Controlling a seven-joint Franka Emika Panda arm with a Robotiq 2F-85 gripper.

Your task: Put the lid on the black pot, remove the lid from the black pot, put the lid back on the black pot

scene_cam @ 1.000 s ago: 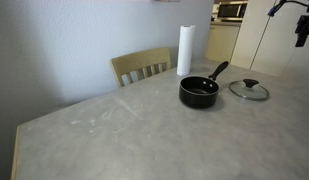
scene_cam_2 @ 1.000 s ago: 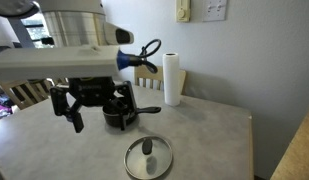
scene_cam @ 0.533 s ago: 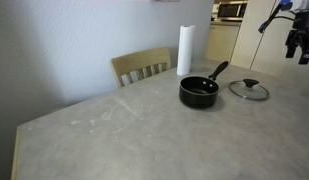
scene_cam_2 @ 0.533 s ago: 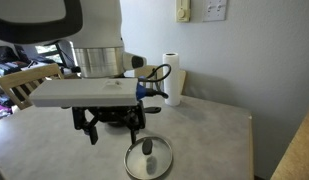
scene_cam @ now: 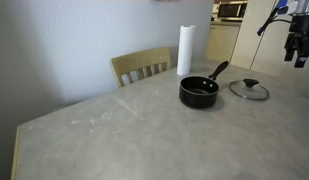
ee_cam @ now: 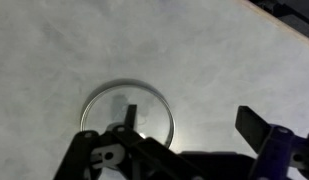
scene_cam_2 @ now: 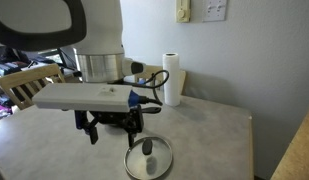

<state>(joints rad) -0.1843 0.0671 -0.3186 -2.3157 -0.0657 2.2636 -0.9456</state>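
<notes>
The black pot [scene_cam: 198,92] stands uncovered on the table, its long handle pointing towards the back right. The glass lid [scene_cam: 248,90] lies flat on the table just right of the pot, with its black knob up. The lid also shows in an exterior view [scene_cam_2: 149,158] and in the wrist view [ee_cam: 124,116]. My gripper [scene_cam: 293,52] hangs open and empty in the air above and to the right of the lid. In the wrist view the gripper [ee_cam: 191,122] has one finger over the lid and the other off to its side. In an exterior view my gripper [scene_cam_2: 112,137] hides most of the pot.
A tall white paper-towel roll [scene_cam: 184,50] stands behind the pot and also shows in an exterior view [scene_cam_2: 173,80]. A wooden chair [scene_cam: 141,67] is pushed against the table's far edge. The grey table [scene_cam: 104,130] stretches wide to the left of the pot.
My gripper has come down and moved towards the lid over the last second. The pot and the lid have not moved.
</notes>
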